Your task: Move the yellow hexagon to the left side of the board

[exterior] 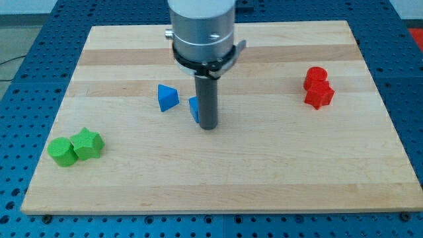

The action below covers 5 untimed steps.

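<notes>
No yellow hexagon shows anywhere in the camera view. My tip (208, 126) rests on the wooden board (264, 165) near its middle. A blue block (194, 109) sits right against the rod's left side, partly hidden by it, so its shape cannot be made out. A blue triangle (167, 97) lies a little further to the view's left, apart from the rod.
A green cylinder (61, 152) and a green star (88, 143) touch each other at the view's lower left. A red cylinder (315, 77) and a red star (320, 94) touch at the upper right. The arm's grey body (201, 30) hides part of the board's top.
</notes>
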Each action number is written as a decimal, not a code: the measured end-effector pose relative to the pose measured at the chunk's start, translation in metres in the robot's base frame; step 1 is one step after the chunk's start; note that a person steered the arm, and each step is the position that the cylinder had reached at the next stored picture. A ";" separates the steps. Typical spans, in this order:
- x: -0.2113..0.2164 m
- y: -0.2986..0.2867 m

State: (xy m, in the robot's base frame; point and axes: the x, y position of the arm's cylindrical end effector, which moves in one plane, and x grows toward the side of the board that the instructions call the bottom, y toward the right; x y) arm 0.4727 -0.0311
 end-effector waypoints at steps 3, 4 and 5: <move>-0.022 0.042; -0.014 0.107; -0.034 0.067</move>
State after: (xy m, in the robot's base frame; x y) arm 0.4386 0.0357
